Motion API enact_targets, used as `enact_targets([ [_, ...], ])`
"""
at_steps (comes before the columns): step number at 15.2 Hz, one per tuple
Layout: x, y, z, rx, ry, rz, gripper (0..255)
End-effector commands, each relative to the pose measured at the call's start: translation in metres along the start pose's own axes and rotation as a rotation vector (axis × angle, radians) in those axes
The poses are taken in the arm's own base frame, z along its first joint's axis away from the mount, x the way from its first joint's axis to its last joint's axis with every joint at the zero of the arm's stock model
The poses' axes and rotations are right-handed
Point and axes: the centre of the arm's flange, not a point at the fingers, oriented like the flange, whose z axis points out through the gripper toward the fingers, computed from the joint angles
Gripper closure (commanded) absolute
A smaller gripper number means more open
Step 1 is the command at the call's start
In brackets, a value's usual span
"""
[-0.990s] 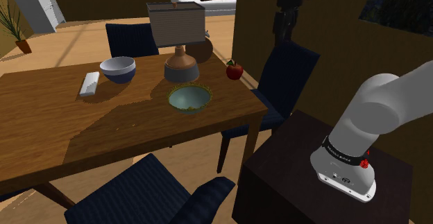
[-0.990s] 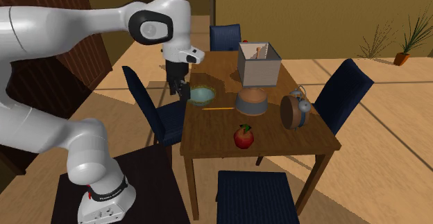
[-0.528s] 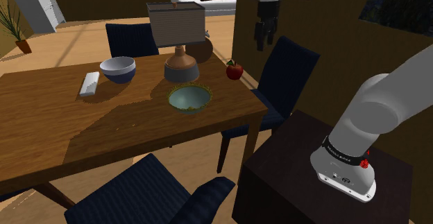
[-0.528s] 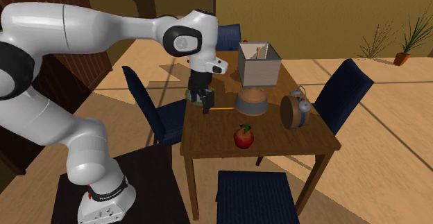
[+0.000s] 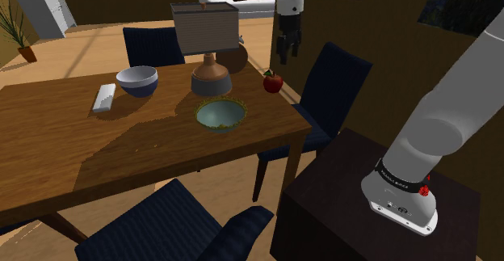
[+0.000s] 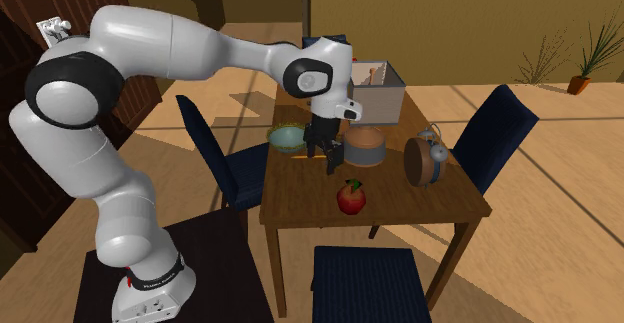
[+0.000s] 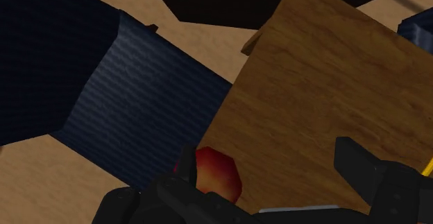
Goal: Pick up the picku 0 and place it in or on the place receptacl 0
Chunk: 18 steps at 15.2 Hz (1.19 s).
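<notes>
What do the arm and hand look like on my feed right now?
The arm is glossy white, built of rounded tubular links with dark bands at the joints. Near its base sits a black ring with small white lettering and a red dot beside it. The hand is all black, with two blocky fingers.

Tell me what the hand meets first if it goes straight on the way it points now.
Likely the table top close beside the red apple: the hand points down, and the apple lies nearer one finger than midway. It might clip the apple; depth is unclear.
</notes>
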Motion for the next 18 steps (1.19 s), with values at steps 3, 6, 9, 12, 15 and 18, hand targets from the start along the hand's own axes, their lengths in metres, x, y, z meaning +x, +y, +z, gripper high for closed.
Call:
enact_targets([
  [3,0.050,0.016,0.020,-0.009,-0.007,-0.010,0],
  [6,0.085,0.027,0.035,-0.016,-0.013,-0.017,0],
  [9,0.098,0.031,0.046,-0.018,-0.015,-0.020,0],
  [12,0.097,0.031,0.062,-0.018,-0.015,-0.020,0],
  [15,0.097,0.032,0.080,-0.018,-0.015,-0.020,0],
  [18,0.097,0.032,0.080,-0.018,-0.015,-0.020,0],
])
